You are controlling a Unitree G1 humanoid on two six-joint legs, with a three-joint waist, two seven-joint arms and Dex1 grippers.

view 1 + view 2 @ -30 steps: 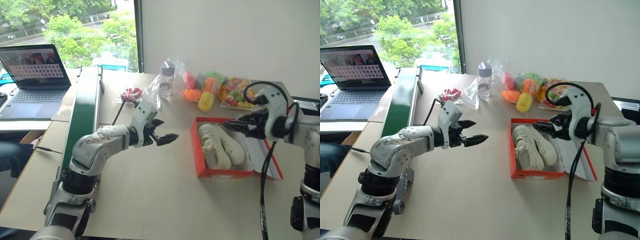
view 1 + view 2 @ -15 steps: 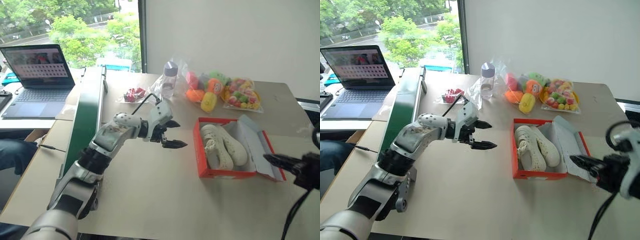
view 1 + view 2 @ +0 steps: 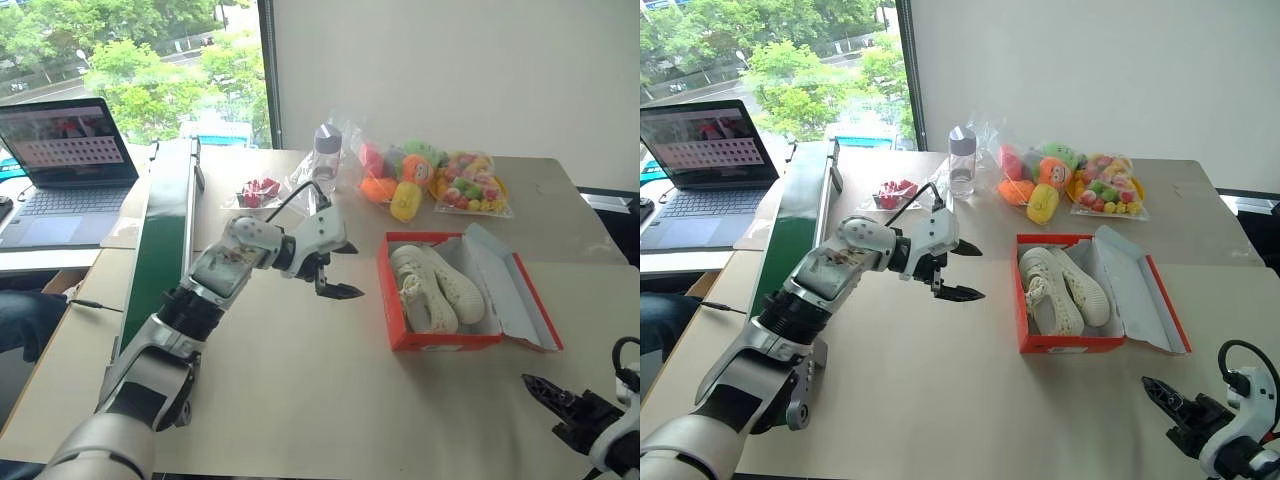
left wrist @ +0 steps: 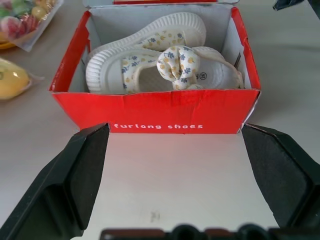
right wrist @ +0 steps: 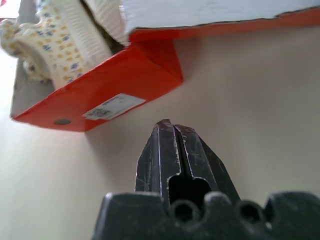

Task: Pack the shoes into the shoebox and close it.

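Observation:
The orange-red shoebox (image 3: 445, 338) lies open on the table, its white-lined lid (image 3: 520, 300) folded out flat to the right. Both cream-white shoes (image 3: 436, 288) lie side by side inside it. In the left wrist view the shoes (image 4: 150, 55) show a small flower print and a bow. My left gripper (image 3: 348, 270) hovers open and empty just left of the box, pointing at its side wall (image 4: 155, 112). My right gripper (image 3: 540, 388) is low at the table's front right, well short of the box, shut on nothing; its closed fingertips (image 5: 167, 125) point toward a box corner (image 5: 125, 75).
Two clear bags of colourful plush toys (image 3: 400, 180) (image 3: 468, 185), a bottle (image 3: 325, 155) and a small red packet (image 3: 260, 190) stand behind the box. A long green conveyor belt (image 3: 165, 230) and a laptop (image 3: 65, 150) lie to the left. A person's sleeve (image 3: 20, 315) shows at the left edge.
My right gripper drew away from above the box, dropped back toward the table's front right and shut. My left gripper rolled at the wrist. The camera shifted.

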